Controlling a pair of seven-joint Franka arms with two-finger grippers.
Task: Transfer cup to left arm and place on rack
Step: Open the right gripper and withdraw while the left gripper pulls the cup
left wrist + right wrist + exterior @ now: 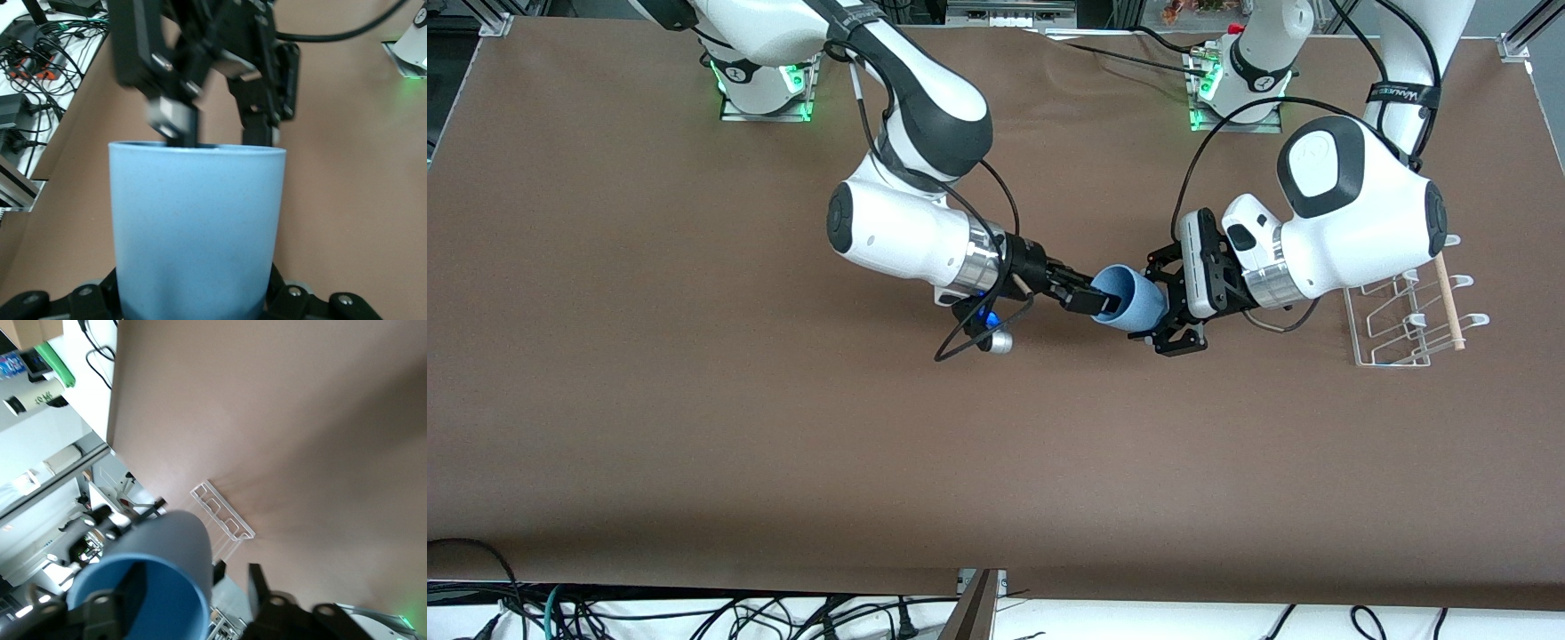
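Observation:
The light-blue cup (1134, 298) is held on its side in the air over the middle of the table, its mouth toward the right arm. My left gripper (1156, 305) is shut on its base end; in the left wrist view the cup (197, 227) fills the space between my left gripper's (197, 303) jaws. My right gripper (1089, 298) is open, one finger inside the mouth and the other outside, clear of the wall; it also shows in the left wrist view (217, 130). The right wrist view shows the cup (180, 547) and this gap at my right gripper (197, 590). The white wire rack (1405, 320) stands at the left arm's end.
A wooden dowel (1448, 302) lies across the rack, which also shows in the right wrist view (223, 517). A black cable loop (960, 342) hangs under the right wrist. Brown cloth (783, 444) covers the table; cables lie past its near edge.

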